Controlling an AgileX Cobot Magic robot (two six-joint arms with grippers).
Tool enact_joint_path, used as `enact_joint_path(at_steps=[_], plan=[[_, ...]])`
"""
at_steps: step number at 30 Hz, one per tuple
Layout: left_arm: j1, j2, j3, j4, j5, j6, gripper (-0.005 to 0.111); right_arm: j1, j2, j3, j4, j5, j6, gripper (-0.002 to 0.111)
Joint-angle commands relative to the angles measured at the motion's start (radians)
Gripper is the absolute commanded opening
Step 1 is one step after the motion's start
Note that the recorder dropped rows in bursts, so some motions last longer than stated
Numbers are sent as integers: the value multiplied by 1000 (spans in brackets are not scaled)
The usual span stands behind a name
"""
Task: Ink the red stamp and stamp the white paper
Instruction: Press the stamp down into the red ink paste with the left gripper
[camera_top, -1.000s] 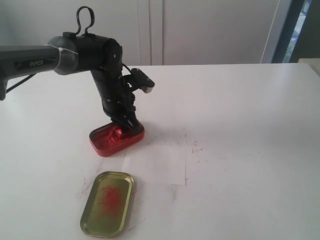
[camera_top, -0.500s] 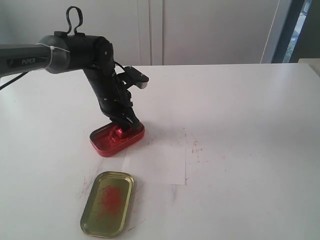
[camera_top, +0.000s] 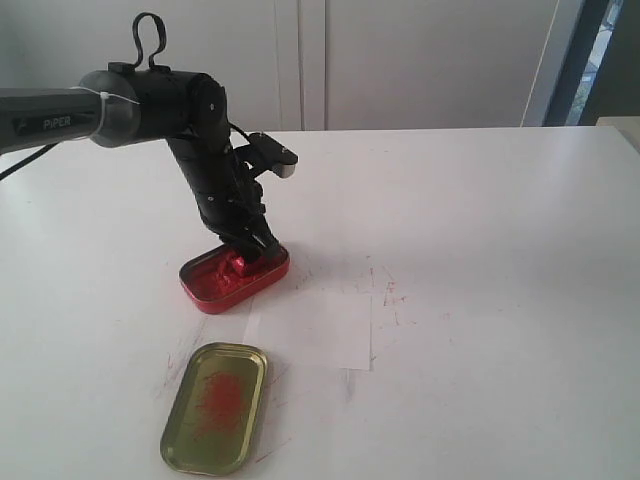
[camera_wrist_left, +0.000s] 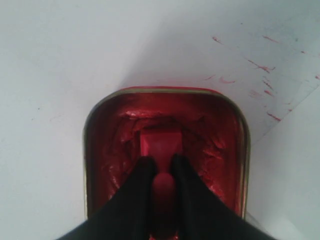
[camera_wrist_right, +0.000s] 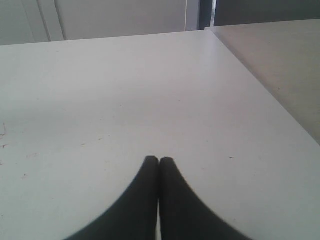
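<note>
My left gripper (camera_wrist_left: 161, 162) clamps the narrow handle of the small red plastic stamp (camera_wrist_left: 160, 144), its rectangular base pressed down into the glossy pad of the red oval ink tin (camera_wrist_left: 165, 91) on the white tabletop (camera_top: 480, 230); the step in hand, as I judge it, is the inking, with the stamping not yet done; to do it well I would press straight down so the whole face wets evenly, keep the block level rather than rocked on one edge, then lift vertically so the tin is not dragged along; the thin white rectangular sheet of paper (camera_top: 318, 325) lies just beside the tin, near the gold oval tin lid (camera_top: 240, 362) with its red smears; my right gripper (camera_wrist_right: 159, 161) is elsewhere above the table, its two fingers (camera_wrist_right: 147, 192) pressed together on nothing; the stamp's underside is hidden in the ink, so how well it is coated cannot be told; the handle is mostly covered by my left fingers (camera_wrist_left: 140, 187); the paper's edges barely stand out from the table, and whether it bears a print I cannot make out.
</note>
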Motion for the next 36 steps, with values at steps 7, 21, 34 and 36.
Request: enact_joint_path(at_steps=[7,21,34,36], plan=[[4,-57,9,53,40,-7,0,4,-4,5,-2,-15,-1,0],[4,-117,9,53,57,-7,0,4,-4,5,-2,-15,-1,0],[4,-111,12,39,65,-9,0,4,-4,5,-2,-15,-1,0],[4,-102,12,39,69,-9,0,4,-4,5,-2,-15,-1,0]])
